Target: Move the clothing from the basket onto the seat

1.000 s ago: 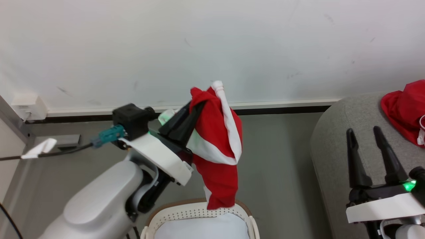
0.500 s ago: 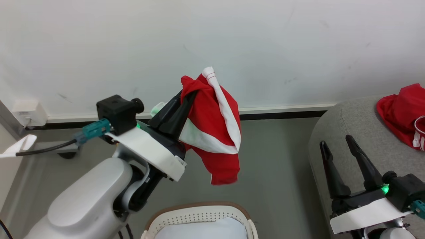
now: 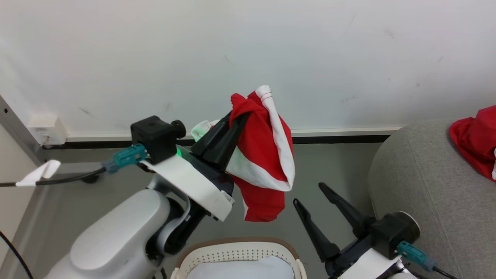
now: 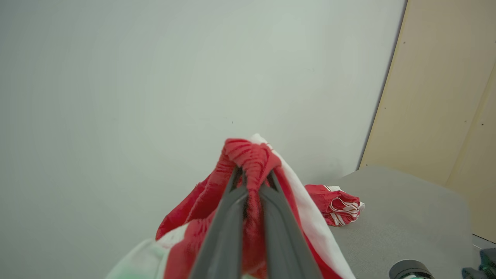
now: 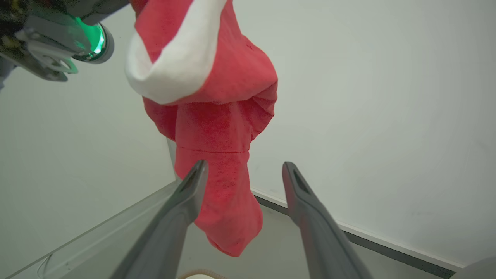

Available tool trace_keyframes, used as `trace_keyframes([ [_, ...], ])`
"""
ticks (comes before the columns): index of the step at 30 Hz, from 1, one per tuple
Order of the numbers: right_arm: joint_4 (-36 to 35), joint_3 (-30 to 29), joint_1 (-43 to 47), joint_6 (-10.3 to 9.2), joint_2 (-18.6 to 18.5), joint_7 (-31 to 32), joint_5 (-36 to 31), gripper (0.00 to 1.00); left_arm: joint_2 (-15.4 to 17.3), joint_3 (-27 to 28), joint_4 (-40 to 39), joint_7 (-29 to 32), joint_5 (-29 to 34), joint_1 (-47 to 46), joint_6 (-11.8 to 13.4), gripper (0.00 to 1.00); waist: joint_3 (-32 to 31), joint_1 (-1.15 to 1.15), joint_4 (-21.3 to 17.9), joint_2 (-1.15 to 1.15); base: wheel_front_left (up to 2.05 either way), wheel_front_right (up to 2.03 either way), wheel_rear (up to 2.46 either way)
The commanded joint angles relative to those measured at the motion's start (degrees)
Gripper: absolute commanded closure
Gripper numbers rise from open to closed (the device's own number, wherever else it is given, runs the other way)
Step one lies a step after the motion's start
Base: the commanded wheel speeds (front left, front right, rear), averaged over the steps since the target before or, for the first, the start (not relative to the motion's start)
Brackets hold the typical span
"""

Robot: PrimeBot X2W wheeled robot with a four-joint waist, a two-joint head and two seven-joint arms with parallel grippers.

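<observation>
1. Now your left gripper is pinched tight on a bunched fold at the top of the red and white clothing.
2. That piece hangs in the air, up over the near basket and left of the seat.
3. Your right gripper is spread wide with nothing in it, just right of the cloth's low end.
4. Another red piece lies on the seat, far right.
5. The cloth looks soft, light and floppy, so it should sway and droop, not break.
6. You would do best to grab a thick bunch; a thin edge could slip out.
7. Let go well over the seat, or it may slide to the floor.
</observation>
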Motion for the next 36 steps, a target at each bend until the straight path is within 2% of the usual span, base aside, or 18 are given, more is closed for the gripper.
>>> trace_keyframes([
  [1, 1.7, 1.7, -1.4, -0.15, -0.2, -0.5, 0.4, 0.00, -0.4, -0.5, -0.5, 0.3, 0.6, 0.1, -0.2, 1.00, -0.2, 0.00, 0.6, 0.00, 0.00, 0.00, 0.00],
  [5, 6.4, 4.7, -3.4, -0.15, 0.6, 0.1, 1.4, 0.00, -1.5, -2.4, -1.0, 1.0, 1.7, -0.6, -0.6, 1.00, -0.6, 0.00, 1.8, 0.00, 0.00, 0.00, 0.00],
  [12, 15.5, 5.4, -6.3, -0.15, 2.6, -0.6, 1.1, 0.00, -4.0, -5.6, -2.3, 2.5, 2.7, -0.9, -1.3, 1.00, -1.6, 0.00, 4.6, 0.00, 0.00, 0.00, 0.00],
  [25, 22.5, 5.8, -11.0, -0.15, 3.8, -4.4, 2.8, 0.00, -6.9, -10.5, -4.0, 5.4, 1.4, 1.0, -2.5, 1.00, -3.5, 0.00, 10.0, 0.00, 0.00, 0.00, 0.00],
  [26, 22.7, 5.9, -11.2, -0.15, 3.7, -4.6, 3.1, 0.60, -6.8, -10.4, -3.9, 5.4, 1.2, 1.1, -2.3, 1.00, -3.6, 0.00, 10.4, 0.00, 0.00, 0.00, 0.00],
  [27, 23.0, 6.2, -11.3, -0.15, 3.6, -4.9, 3.5, 0.92, -6.7, -10.3, -3.8, 5.4, 1.2, 1.2, -2.1, 1.00, -3.7, 0.00, 10.7, 0.00, 0.00, 0.00, 0.00],
  [28, 23.1, 6.4, -11.4, -0.15, 3.4, -5.1, 3.7, 1.00, -6.6, -10.3, -3.6, 5.3, 1.2, 1.4, -2.1, 1.00, -3.8, 0.00, 11.0, 0.00, 0.00, 0.00, 0.00],
  [36, 22.9, 7.4, -10.8, -0.15, 2.4, -6.2, 5.6, 1.00, -5.8, -9.1, -2.2, 4.2, 0.0, 2.5, -1.3, 1.00, -3.8, 0.00, 11.4, 0.00, 0.00, 0.00, 0.00],
])
